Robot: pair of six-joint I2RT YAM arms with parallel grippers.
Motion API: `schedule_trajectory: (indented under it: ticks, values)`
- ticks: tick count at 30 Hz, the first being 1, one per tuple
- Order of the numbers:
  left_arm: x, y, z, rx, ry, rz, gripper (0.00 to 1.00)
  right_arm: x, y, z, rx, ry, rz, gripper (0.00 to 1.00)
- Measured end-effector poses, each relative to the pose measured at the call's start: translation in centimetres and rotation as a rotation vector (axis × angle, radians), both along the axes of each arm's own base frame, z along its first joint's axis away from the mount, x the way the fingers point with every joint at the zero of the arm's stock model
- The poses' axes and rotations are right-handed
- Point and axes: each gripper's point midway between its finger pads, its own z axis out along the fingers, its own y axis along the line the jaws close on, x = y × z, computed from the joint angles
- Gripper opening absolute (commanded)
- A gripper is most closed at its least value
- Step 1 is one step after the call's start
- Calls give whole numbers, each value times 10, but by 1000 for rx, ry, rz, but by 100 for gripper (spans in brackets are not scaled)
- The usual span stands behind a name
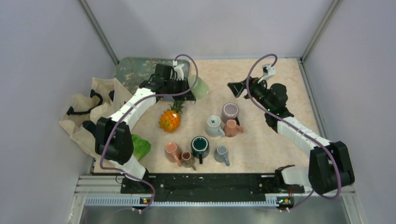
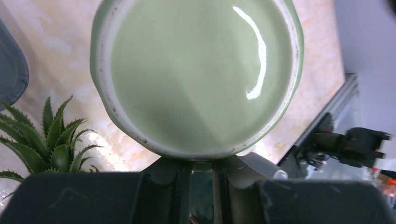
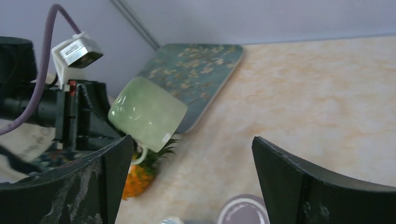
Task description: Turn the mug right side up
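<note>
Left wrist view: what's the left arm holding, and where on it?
The green mug, tilted. The left gripper pinches the mug's handle between its fingers. Handle or wall: handle.

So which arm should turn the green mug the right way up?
Right, after taking it from the left. The left gripper is shut on the green mug, holding it tilted in the air. The right gripper is open and empty, apart from the mug.

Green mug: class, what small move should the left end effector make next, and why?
Probably move the left end effector toward the right gripper, to hand the green mug over. It is gripped clear of the table and tilted, not yet upright, so setting it down now looks premature.
</note>
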Motion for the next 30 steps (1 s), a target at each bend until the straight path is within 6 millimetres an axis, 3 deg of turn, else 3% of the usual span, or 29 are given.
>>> schedule_trajectory:
  ticks: [5,8,14,20,23,28,29,30]
  values:
    - [4,-11,53,-120,-19,-42,0,-4,45,0,225,109,178,97]
    - [-1,-19,73,-174,-21,-79,0,-7,64,3,337,156,266,94]
    - [-15,-27,82,-235,37,-114,0,-25,111,33,477,151,487,83]
    - [-21,-36,96,-309,74,-134,0,-29,121,46,579,154,577,70]
    - [-25,-43,100,-341,93,-148,0,-29,123,50,632,156,617,57]
    - [-29,-53,102,-405,97,-183,0,-33,125,56,671,161,655,7]
    - [-30,-54,102,-414,99,-187,0,-34,125,57,675,165,661,0]
    - [-31,-54,102,-426,118,-185,4,-35,126,57,665,152,666,0]
